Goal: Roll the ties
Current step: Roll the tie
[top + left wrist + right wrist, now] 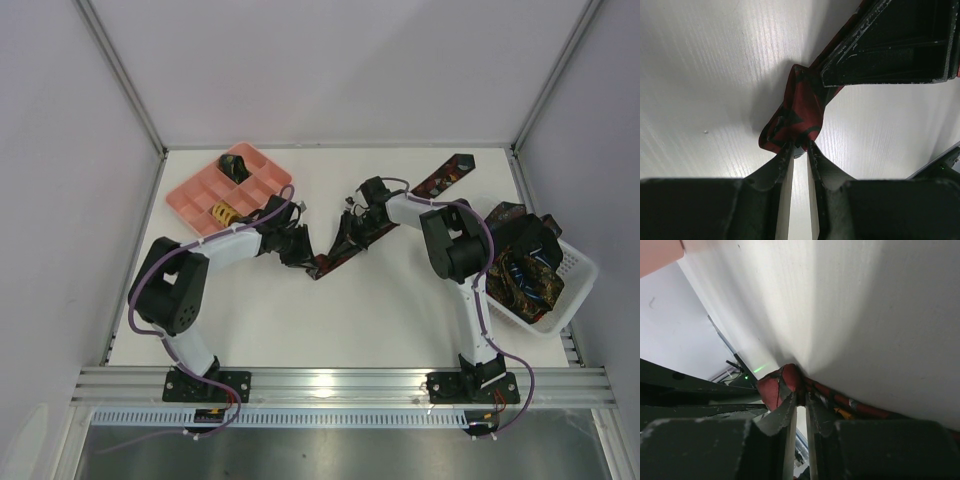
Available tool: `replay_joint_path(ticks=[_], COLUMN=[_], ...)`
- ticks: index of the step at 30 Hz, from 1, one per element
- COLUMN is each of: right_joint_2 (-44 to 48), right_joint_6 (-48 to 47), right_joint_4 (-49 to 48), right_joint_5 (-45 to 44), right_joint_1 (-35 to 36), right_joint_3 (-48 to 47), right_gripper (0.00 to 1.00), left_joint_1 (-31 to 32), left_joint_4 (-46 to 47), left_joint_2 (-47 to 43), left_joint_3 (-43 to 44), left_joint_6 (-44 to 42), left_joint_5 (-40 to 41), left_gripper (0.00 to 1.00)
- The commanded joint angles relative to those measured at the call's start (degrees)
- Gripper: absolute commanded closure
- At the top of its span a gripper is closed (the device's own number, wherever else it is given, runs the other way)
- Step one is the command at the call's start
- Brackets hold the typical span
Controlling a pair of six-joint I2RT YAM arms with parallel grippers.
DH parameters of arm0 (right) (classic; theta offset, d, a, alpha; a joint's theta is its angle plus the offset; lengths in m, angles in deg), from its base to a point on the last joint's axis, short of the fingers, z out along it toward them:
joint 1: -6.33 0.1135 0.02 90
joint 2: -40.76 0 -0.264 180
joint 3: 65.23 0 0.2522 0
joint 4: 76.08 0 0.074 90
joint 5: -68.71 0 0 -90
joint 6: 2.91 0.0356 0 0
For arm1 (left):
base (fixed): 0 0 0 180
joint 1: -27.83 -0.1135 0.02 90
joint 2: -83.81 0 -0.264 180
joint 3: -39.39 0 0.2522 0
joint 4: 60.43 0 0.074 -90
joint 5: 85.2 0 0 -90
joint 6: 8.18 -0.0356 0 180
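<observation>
A dark tie with red patterning [441, 179] lies diagonally across the table, from the far right down to a bunched end at the middle. My left gripper [299, 250] is shut on that bunched near end; in the left wrist view the fingertips [800, 146] pinch a fold of red-black tie [801, 106]. My right gripper [356, 228] is shut on the same tie a little farther along; in the right wrist view its tips [801, 396] clamp a red folded edge of the tie [774, 388]. The two grippers are close together.
A pink compartment tray [196, 193] stands at the far left, holding a dark rolled tie [237, 163] and a yellow-patterned roll [222, 213]. A white mesh basket [574, 268] at the right holds several loose ties [524, 272]. The right gripper's finger [890, 45] fills the left wrist view's upper right.
</observation>
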Motion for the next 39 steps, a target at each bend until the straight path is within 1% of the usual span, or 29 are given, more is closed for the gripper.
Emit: replay_joint_path(ticks=[1, 4, 5, 13, 22, 32, 39], right_joint_2=[0.2, 1.5, 2.3, 7.9, 11.1, 8.3, 7.4], right_joint_6=[-0.2, 0.3, 0.4, 2.5, 2.1, 0.7, -0.2], right_joint_4=[-0.1, -0.3, -0.4, -1.8, -1.1, -0.9, -0.8], right_joint_5=[-0.6, -1.0, -1.1, -1.8, -3.3, -6.1, -7.7], right_joint_1=[0.4, 0.4, 0.3, -0.3, 0.0, -2.2, -2.2], right_joint_3=[-0.9, -0.9, -0.6, 3.9, 6.0, 8.1, 8.6], right_gripper=[0.83, 0.94, 1.0, 1.0, 1.0, 1.0, 1.0], left_joint_1=[-0.3, -0.3, -0.3, -0.3, -0.3, -0.2, 0.0], left_joint_4=[0.5, 0.3, 0.0, -1.4, -1.7, -2.8, -3.6], left_joint_2=[0.5, 1.3, 1.8, 3.3, 4.3, 5.7, 7.5], left_joint_3=[1.2, 1.7, 1.8, 3.2, 3.2, 3.7, 4.0], left_joint_6=[-1.5, -2.0, -2.3, -3.4, -3.9, -4.6, -5.0], left_joint_5=[-0.6, -1.0, -1.1, -0.8, -1.5, -1.1, -0.8], left_gripper=[0.78, 0.78, 0.78, 0.78, 0.78, 0.79, 0.79])
